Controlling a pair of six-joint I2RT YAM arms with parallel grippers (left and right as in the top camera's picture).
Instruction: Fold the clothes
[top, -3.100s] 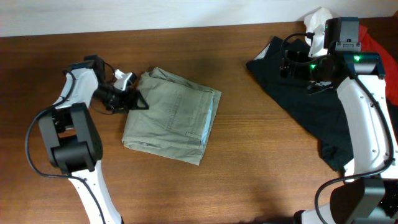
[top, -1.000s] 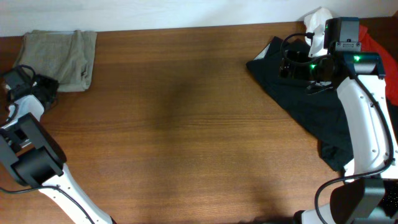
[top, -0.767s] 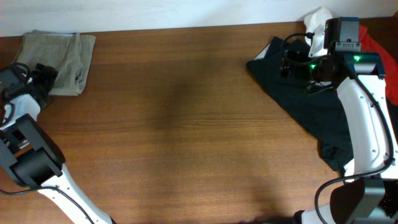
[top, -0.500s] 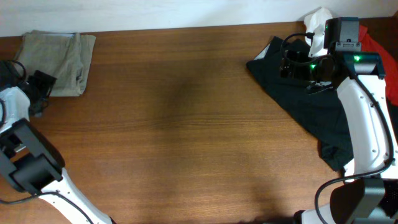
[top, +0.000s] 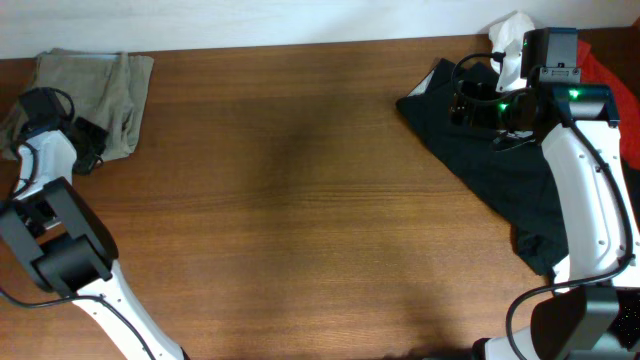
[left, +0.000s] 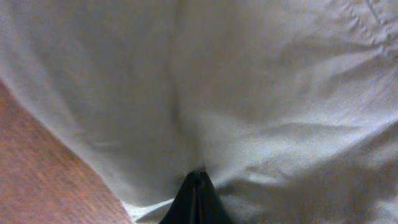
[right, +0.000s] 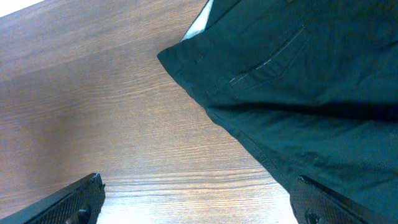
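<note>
Brown wooden tabletop (top: 300, 200) runs across the whole scene, with one khaki garment (top: 112, 78) lying folded in the far left corner. We judge that piece finished and parked. Our left gripper (top: 88, 135) sits at its near edge. In the left wrist view its fingertips meet in a single dark wedge against the cloth, so the claw is closed, and we cannot tell whether any fabric is caught between them.

On the right a black garment (top: 490, 180) lies spread and rumpled, not yet folded, beside a red cloth (top: 600, 60) and a white one (top: 512, 32). Our right gripper (right: 196, 182) hangs over its corner with the fingers wide apart, holding nothing.

We judge the next step to be drawing the black garment toward the middle. That calls for lowering onto its edge, closing on one layer, and bringing the left arm across to help.
</note>
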